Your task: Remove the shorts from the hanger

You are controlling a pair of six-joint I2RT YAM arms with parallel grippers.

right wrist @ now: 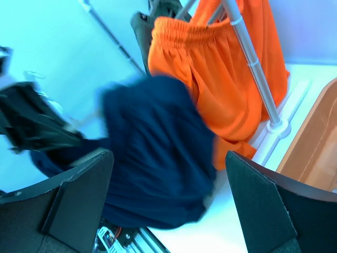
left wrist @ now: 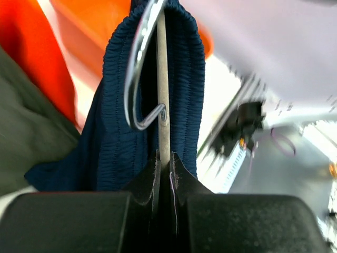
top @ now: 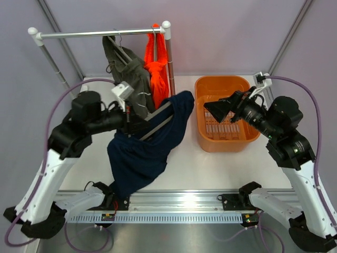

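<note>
The dark navy shorts [top: 147, 153] hang on a hanger [top: 158, 118] that is off the rail, over the middle of the table. My left gripper [top: 129, 120] is shut on the hanger; in the left wrist view the jaws [left wrist: 164, 158] pinch its flat bar [left wrist: 164, 79], with the navy waistband [left wrist: 110, 132] draped over it. My right gripper [top: 213, 110] is open and empty, to the right of the navy shorts [right wrist: 152, 158], not touching them. The olive-grey shorts [top: 129, 68] and the orange shorts [top: 157, 68] hang on the rail.
The metal rail [top: 100, 34] stands at the back left, its right post [top: 168, 58] beside the orange shorts [right wrist: 210, 79]. An orange basket [top: 202, 139] sits at the right, under my right gripper. Purple cables loop beside both arms.
</note>
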